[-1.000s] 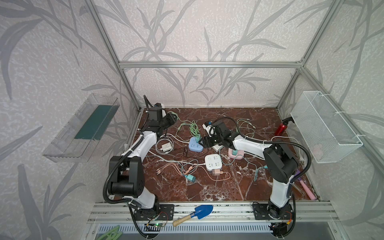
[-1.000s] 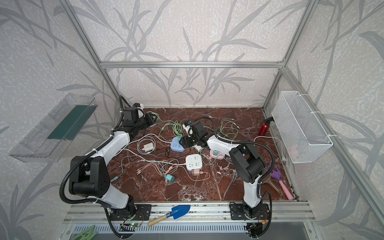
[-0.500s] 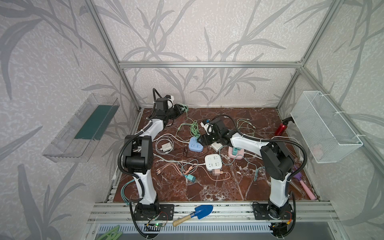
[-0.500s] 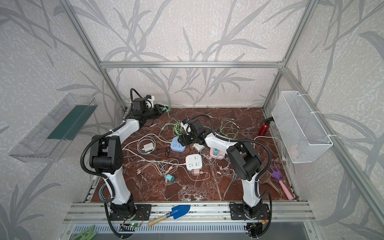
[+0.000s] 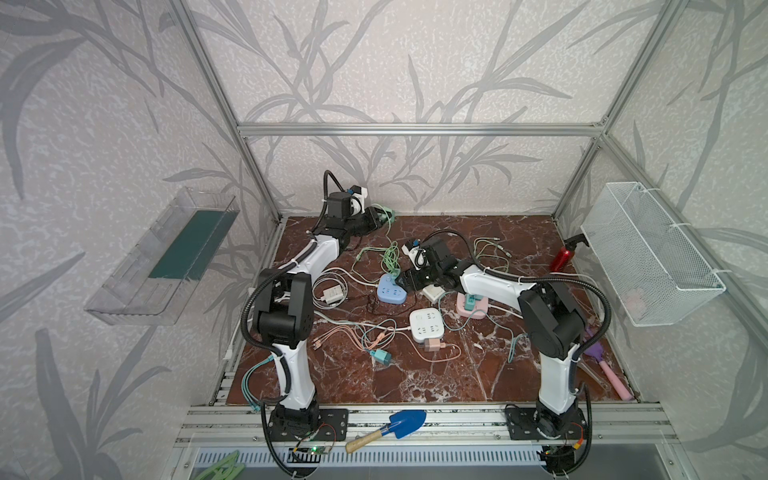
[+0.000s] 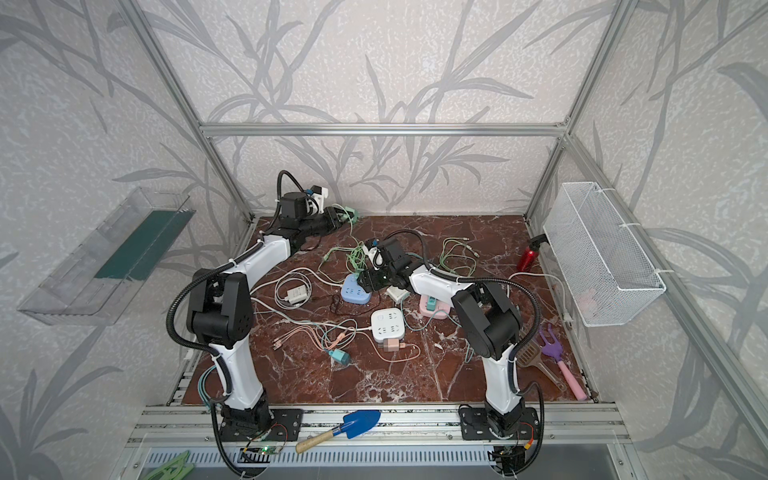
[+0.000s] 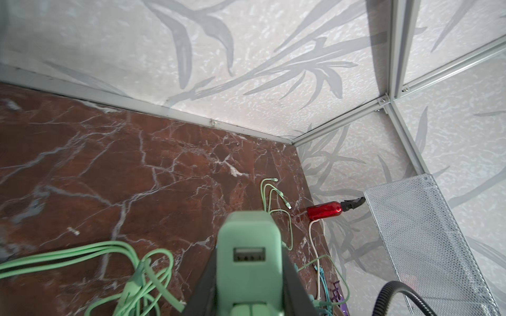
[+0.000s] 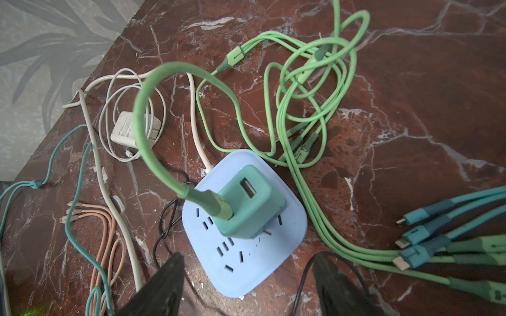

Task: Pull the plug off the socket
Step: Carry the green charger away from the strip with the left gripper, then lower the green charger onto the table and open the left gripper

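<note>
Red spray bottle near white mesh basket, blue trowel, purple rake, clear wall bin

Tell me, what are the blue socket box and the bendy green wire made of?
The blue socket looks like hard plastic, smooth and matte: even colour, rounded moulded edges. The green wire seems rubbery, maybe silicone-coated: it curls in soft loops with a dull skin.

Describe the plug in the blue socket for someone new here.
On the red marble table, find the rounded blue socket block near the middle. A teal cube plug stands upright on it. Its neighbours are a white block and a pink block; a green cable loops from this plug's top.
</note>
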